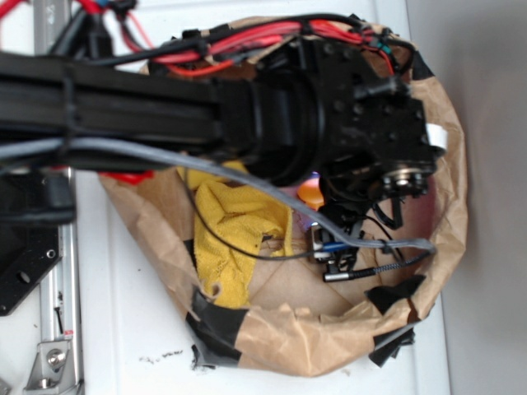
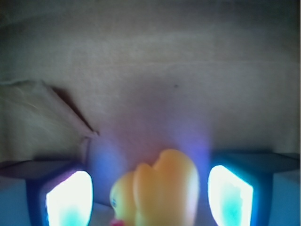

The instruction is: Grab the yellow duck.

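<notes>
The yellow duck (image 2: 157,193) is a small glossy rubber duck with a reddish beak at the bottom edge of the wrist view. It stands on brown paper between my two fingers. My gripper (image 2: 150,200) is open, with a gap between the duck and each glowing pad (image 2: 69,200). In the exterior view the duck shows only as an orange-yellow spot (image 1: 310,192) under the black wrist (image 1: 362,123), which hides my fingers.
A brown paper bag (image 1: 449,164) with rolled walls surrounds the work area, patched with black tape (image 1: 218,329). A yellow terry cloth (image 1: 235,230) lies inside at the left. A paper fold (image 2: 42,117) rises at the left. Cables (image 1: 247,37) run over the arm.
</notes>
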Available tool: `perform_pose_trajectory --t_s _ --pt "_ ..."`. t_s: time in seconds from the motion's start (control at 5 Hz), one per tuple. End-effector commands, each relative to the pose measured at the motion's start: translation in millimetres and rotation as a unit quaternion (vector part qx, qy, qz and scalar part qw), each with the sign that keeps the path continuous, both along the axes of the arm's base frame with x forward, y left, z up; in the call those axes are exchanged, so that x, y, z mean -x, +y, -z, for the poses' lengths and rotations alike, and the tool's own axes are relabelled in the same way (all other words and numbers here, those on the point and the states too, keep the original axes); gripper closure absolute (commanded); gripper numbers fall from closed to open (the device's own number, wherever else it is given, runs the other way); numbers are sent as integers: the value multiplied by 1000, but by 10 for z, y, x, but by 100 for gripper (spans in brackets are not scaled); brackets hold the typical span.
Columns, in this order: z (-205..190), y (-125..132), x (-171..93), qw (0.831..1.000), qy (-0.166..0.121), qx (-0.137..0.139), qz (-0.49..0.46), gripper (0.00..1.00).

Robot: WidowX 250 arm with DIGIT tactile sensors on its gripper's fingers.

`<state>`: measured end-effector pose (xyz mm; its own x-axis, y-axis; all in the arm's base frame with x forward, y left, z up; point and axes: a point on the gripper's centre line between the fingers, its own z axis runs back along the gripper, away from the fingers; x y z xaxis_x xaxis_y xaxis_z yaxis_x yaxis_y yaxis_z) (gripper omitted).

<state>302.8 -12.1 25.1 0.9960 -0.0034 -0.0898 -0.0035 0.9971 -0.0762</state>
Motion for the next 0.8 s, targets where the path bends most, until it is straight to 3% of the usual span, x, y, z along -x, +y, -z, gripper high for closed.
perform_pose_trajectory --t_s 0.0,0.2,0.4,0.6 --pt "-300 56 -5 999 -7 -37 -22 100" --pt "-777 144 -38 991 -98 -87 -11 100" --pt "-1286 260 90 981 -178 -76 1 100" --pt "-1772 224 316 975 -205 -47 -66 100"
